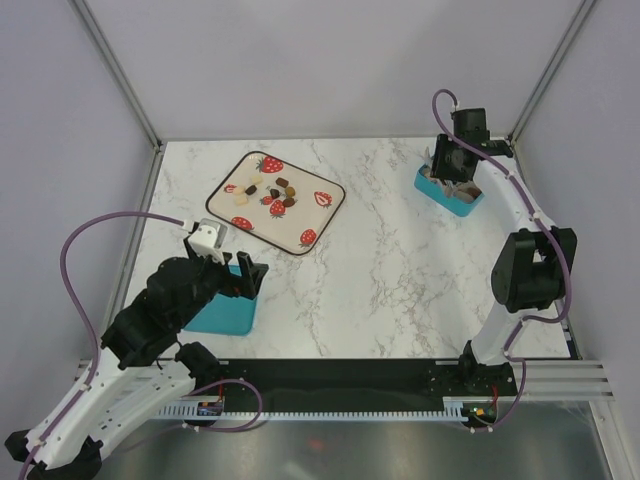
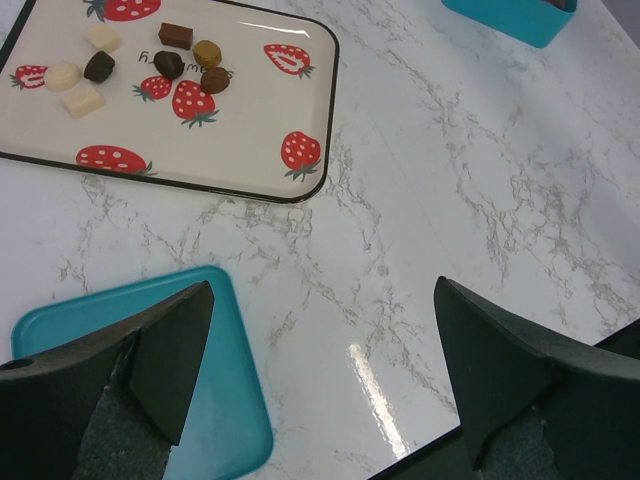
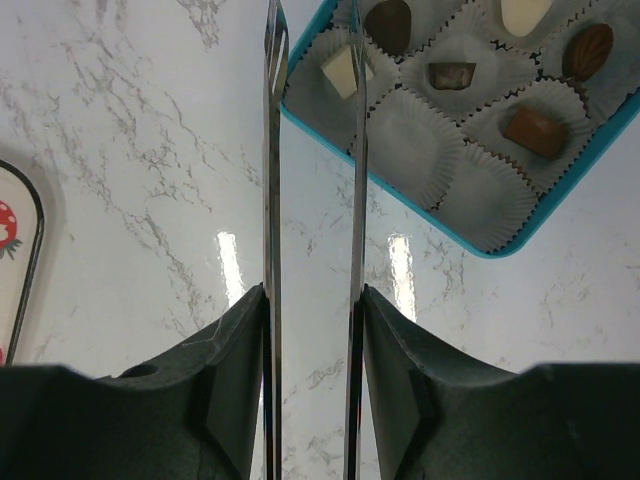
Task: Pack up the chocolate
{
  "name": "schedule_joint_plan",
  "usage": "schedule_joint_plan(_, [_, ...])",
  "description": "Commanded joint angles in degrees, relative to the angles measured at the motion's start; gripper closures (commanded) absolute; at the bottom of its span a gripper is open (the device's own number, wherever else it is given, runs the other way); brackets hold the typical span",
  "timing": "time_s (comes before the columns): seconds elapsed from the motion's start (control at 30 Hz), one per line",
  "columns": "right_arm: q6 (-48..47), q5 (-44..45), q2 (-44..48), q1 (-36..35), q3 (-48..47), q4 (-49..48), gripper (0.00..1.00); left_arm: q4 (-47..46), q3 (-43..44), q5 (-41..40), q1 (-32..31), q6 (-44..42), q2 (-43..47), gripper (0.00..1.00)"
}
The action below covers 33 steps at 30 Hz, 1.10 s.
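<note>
Loose chocolate pieces (image 1: 268, 190) were seen clustered on the strawberry-print tray (image 1: 300, 220), upper left of centre. More were seated in paper cups (image 3: 410, 150) of the teal box (image 3: 480, 248) at upper right. The right gripper (image 3: 312, 40) was poised at that box's edge, its thin blades narrowly parted. The left gripper (image 2: 322, 300) was spread wide over a teal lid (image 2: 225, 400) at lower left.

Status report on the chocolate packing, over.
Left gripper open, empty, over teal container. Right gripper open, empty, at box edge. Chocolates on tray; some already boxed. Nothing blocking.
</note>
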<state>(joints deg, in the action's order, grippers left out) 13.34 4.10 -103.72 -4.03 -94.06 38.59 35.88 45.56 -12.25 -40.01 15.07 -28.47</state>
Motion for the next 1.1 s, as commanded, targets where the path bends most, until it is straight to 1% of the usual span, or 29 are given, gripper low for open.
schedule_joint_plan(0.0, [1.25,-4.01,4.66,-2.2,-1.83,-0.09,0.52,-2.04,-0.03,-1.55,-0.24,-2.33,1.13,0.0])
schedule_joint_plan(0.07, [1.25,-3.92,5.9,-4.92,-0.69,-1.06,0.52,-2.04,0.05,-1.98,-0.16,-2.33,1.83,0.0])
schedule_joint_plan(0.1, [1.16,-3.66,6.16,-8.15,-0.16,-1.41,0.52,-1.95,0.05,-1.99,-0.24,-2.33,2.1,0.0])
schedule_joint_plan(0.13, [1.33,-3.31,6.42,-9.92,0.28,-2.37,0.52,-2.04,-0.03,-2.07,-0.24,-2.33,2.45,0.0])
schedule_joint_plan(0.17, [1.33,-3.31,6.51,-13.6,1.24,-3.07,0.52,-2.04,0.05,-2.34,-0.24,-2.33,3.15,0.0])
schedule_joint_plan(0.2, [1.51,-3.22,6.6,-15.29,1.77,-4.04,0.52,-1.95,0.05,-2.43,-0.24,-2.33,3.42,0.0])
schedule_joint_plan(0.27, [1.51,-3.66,5.99,-18.54,2.56,-6.41,0.52,-2.04,0.05,-2.95,-0.24,-2.33,3.94,0.0])
schedule_joint_plan(0.37, [0.81,-3.66,3.88,-25.47,2.65,-8.96,0.51,-1.95,-0.03,-3.39,-0.24,-2.33,4.74,0.0])
schedule_joint_plan(0.5, [-0.33,-2.52,0.55,-30.58,3.09,-12.39,0.5,-2.04,-0.12,-3.66,-0.24,-2.33,5.18,0.0])
schedule_joint_plan(0.67, [-4.02,-0.23,-4.55,-34.98,2.39,-14.77,0.49,-2.04,-0.12,-3.92,-0.24,-2.33,5.44,0.0])
schedule_joint_plan(0.77, [-5.78,-0.41,-7.01,-35.95,1.34,-15.3,0.48,-2.04,-0.12,-3.92,-0.24,-2.33,5.27,0.0])
schedule_joint_plan(0.9, [-6.58,-1.9,-8.86,-38.15,0.63,-15.74,0.47,-2.04,-0.12,-4.1,-0.24,-2.33,5.44,0.0])
schedule_joint_plan(1.07, [-6.58,0.65,-11.76,-39.56,-0.5,-15.82,0.47,-1.95,-0.12,-4.18,-0.24,-2.41,5.27,0.0])
